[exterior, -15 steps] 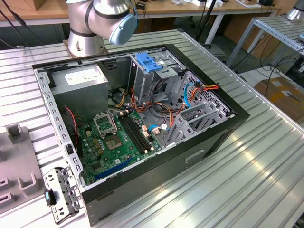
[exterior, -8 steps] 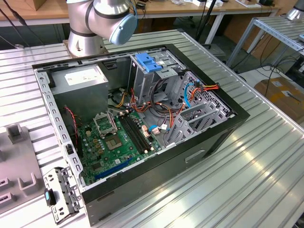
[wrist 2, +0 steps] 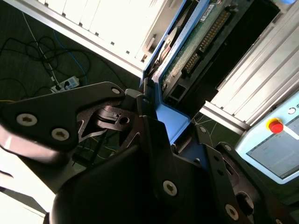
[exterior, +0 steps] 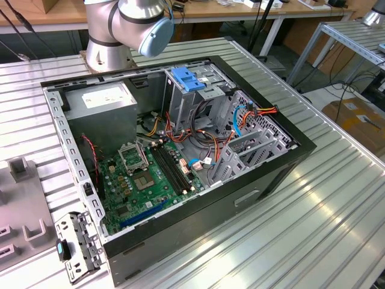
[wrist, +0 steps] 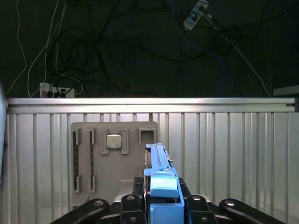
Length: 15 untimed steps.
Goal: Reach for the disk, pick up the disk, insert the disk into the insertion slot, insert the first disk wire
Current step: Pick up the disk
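In both wrist views my gripper (wrist: 161, 201) is shut on the disk (wrist: 161, 179). The disk stands on edge between the black fingers (wrist: 133, 203), its bright blue carrier toward the camera. In the second wrist view the disk (wrist 2: 196, 35) shows its green circuit board inside the blue frame, reaching away from the gripper (wrist 2: 175, 135). In the exterior view the insertion slot (exterior: 252, 147), a low grey perforated cage, sits in the open computer case toward the exterior view's right, with coloured wires around it.
A taller grey cage with a blue cap (exterior: 192, 84) stands behind the slot. The case also holds a motherboard (exterior: 150, 174) and a power supply (exterior: 102, 96). The robot base (exterior: 114, 36) is behind it. A grey fixture plate (wrist: 114, 154) lies on the ribbed table, and a red-buttoned pendant (wrist 2: 275, 126) is nearby.
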Motion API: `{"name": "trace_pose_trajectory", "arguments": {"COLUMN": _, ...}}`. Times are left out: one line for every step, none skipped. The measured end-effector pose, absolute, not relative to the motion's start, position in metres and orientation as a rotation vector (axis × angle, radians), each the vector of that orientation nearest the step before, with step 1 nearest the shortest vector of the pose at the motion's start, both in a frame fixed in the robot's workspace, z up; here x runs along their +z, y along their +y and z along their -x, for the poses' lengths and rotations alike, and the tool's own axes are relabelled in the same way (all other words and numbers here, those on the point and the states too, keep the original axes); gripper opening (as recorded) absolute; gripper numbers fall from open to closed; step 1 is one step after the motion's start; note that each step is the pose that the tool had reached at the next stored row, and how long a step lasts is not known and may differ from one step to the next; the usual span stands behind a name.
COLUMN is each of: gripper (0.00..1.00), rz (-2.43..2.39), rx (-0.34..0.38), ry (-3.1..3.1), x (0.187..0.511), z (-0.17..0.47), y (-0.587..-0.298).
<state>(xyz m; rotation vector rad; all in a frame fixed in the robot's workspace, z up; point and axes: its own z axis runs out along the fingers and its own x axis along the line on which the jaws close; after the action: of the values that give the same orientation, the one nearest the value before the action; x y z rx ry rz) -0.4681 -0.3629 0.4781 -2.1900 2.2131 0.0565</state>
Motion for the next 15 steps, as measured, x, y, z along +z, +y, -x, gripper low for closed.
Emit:
{"name": "trace_pose_trajectory", "arguments": {"gripper": 0.37, "rz": 2.190, "rx": 0.057, "ry": 2.213, "x": 0.478, "z": 0.468, "y": -0.363}}
{"name": "trace_pose_trajectory", "arguments": {"gripper": 0.37, "rz": 2.190, "rx": 0.056, "ry": 2.213, "x": 0.478, "z": 0.468, "y": -0.363}}
{"name": "trace_pose_trajectory", "arguments": {"gripper": 0.37, "rz": 2.190, "rx": 0.056, "ry": 2.213, "x": 0.478, "z": 0.468, "y": -0.363}}
{"name": "trace_pose_trajectory", "arguments": {"gripper": 0.37, "rz": 2.190, "rx": 0.057, "ry": 2.213, "x": 0.478, "z": 0.466, "y": -0.363}}
{"name": "trace_pose_trajectory", "arguments": {"gripper": 0.37, "rz": 2.190, "rx": 0.056, "ry": 2.213, "x": 0.478, "z": 0.464, "y": -0.363}}
{"name": "trace_pose_trajectory", "arguments": {"gripper": 0.37, "rz": 2.190, "rx": 0.057, "ry": 2.213, "x": 0.478, "z": 0.462, "y": -0.363}}
{"name": "trace_pose_trajectory", "arguments": {"gripper": 0.37, "rz": 2.190, "rx": 0.057, "ry": 2.213, "x": 0.478, "z": 0.460, "y": -0.363}}
{"name": "trace_pose_trajectory", "arguments": {"gripper": 0.37, "rz": 2.190, "rx": 0.056, "ry": 2.213, "x": 0.478, "z": 0.457, "y": -0.363}}
{"name": "trace_pose_trajectory", "arguments": {"gripper": 0.37, "rz": 2.190, "rx": 0.056, "ry": 2.213, "x": 0.478, "z": 0.455, "y": -0.363}}
{"name": "trace_pose_trajectory", "arguments": {"gripper": 0.37, "rz": 2.190, "rx": 0.056, "ry": 2.213, "x": 0.478, "z": 0.451, "y": -0.363}}
{"name": "trace_pose_trajectory", "arguments": {"gripper": 0.37, "rz": 2.190, "rx": 0.057, "ry": 2.213, "x": 0.478, "z": 0.449, "y": -0.363}}
{"name": "trace_pose_trajectory", "arguments": {"gripper": 0.37, "rz": 2.190, "rx": 0.056, "ry": 2.213, "x": 0.478, "z": 0.444, "y": -0.363}}
{"name": "trace_pose_trajectory", "arguments": {"gripper": 0.37, "rz": 2.190, "rx": 0.057, "ry": 2.213, "x": 0.478, "z": 0.437, "y": -0.363}}
{"name": "trace_pose_trajectory", "arguments": {"gripper": 0.37, "rz": 2.190, "rx": 0.056, "ry": 2.213, "x": 0.478, "z": 0.431, "y": -0.363}}
{"name": "trace_pose_trajectory", "arguments": {"gripper": 0.37, "rz": 2.190, "rx": 0.057, "ry": 2.213, "x": 0.478, "z": 0.427, "y": -0.363}}
